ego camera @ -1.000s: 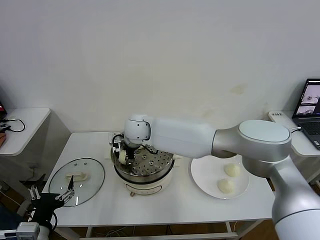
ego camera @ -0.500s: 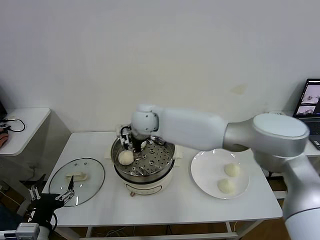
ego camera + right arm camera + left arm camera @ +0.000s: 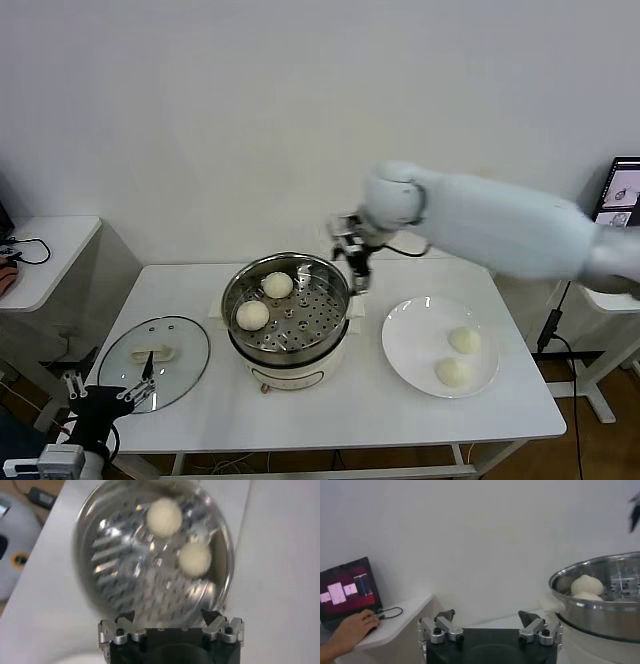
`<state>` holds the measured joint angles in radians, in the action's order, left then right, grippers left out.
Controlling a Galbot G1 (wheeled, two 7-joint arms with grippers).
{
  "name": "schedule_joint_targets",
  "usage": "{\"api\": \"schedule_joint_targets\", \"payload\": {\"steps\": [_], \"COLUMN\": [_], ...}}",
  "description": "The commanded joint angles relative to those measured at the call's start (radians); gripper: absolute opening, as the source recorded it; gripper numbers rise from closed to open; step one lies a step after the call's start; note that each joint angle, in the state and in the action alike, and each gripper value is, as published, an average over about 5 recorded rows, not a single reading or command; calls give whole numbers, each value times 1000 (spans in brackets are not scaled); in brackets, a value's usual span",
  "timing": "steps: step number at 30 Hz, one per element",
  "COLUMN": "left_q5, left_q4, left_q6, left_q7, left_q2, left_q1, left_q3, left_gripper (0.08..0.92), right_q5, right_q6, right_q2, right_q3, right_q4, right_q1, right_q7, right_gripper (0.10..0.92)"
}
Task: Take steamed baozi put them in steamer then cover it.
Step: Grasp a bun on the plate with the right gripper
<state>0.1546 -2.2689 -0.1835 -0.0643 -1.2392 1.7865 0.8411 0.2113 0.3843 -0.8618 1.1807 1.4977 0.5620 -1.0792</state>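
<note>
The steel steamer (image 3: 287,315) stands mid-table on its cream base, with two baozi (image 3: 252,314) (image 3: 277,285) on its perforated tray. Both show from above in the right wrist view (image 3: 164,516) (image 3: 194,559). Two more baozi (image 3: 464,340) (image 3: 452,372) lie on the white plate (image 3: 410,352) to the right. My right gripper (image 3: 354,262) hangs open and empty above the steamer's right rim. The glass cover (image 3: 155,350) lies flat on the table's left. My left gripper (image 3: 105,392) is parked open, low at the front left. It also shows open in its own wrist view (image 3: 487,621).
A side table (image 3: 45,255) with a cable stands at the left. A laptop (image 3: 618,205) sits on another surface at the far right. The left wrist view shows a second laptop (image 3: 347,586) with a person's hand (image 3: 350,628) at it.
My right gripper let a baozi go onto the steamer tray, opened, rose and swung right to the steamer's right rim. The left arm has stayed put.
</note>
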Motion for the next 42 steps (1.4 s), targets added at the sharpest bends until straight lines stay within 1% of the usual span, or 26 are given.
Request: {"api": "schedule_joint_targets", "payload": {"steps": [1, 8, 15, 25, 38, 42], "left_q5": [-3, -26, -41, -55, -64, -64], "left_q4": [1, -3, -9, -25, -27, -21], "left_q6": [-1, -3, -1, 3, 2, 2], "left_q7": [1, 1, 0, 0, 0, 0], "left_q2": [-2, -12, -20, -39, -54, -54], "left_q1": [1, 6, 23, 49, 55, 52], "left_q3": [-7, -33, -37, -36, -28, -27], "left_gripper": [823, 823, 823, 823, 823, 823], "right_q5": [-131, -261, -345, -394, -429, -428], "right_q6": [-102, -141, -159, -152, -161, -158], "right_q2": [358, 491, 538, 465, 338, 312], "right_q3": [-15, -145, -339, -489, -508, -500], "right_q4": [140, 178, 181, 132, 12, -3], "right_q1": [-45, -274, -563, -765, -785, -785], "right_q7": [-74, -60, -47, -1, 21, 24], "right_gripper": [823, 823, 823, 823, 823, 823]}}
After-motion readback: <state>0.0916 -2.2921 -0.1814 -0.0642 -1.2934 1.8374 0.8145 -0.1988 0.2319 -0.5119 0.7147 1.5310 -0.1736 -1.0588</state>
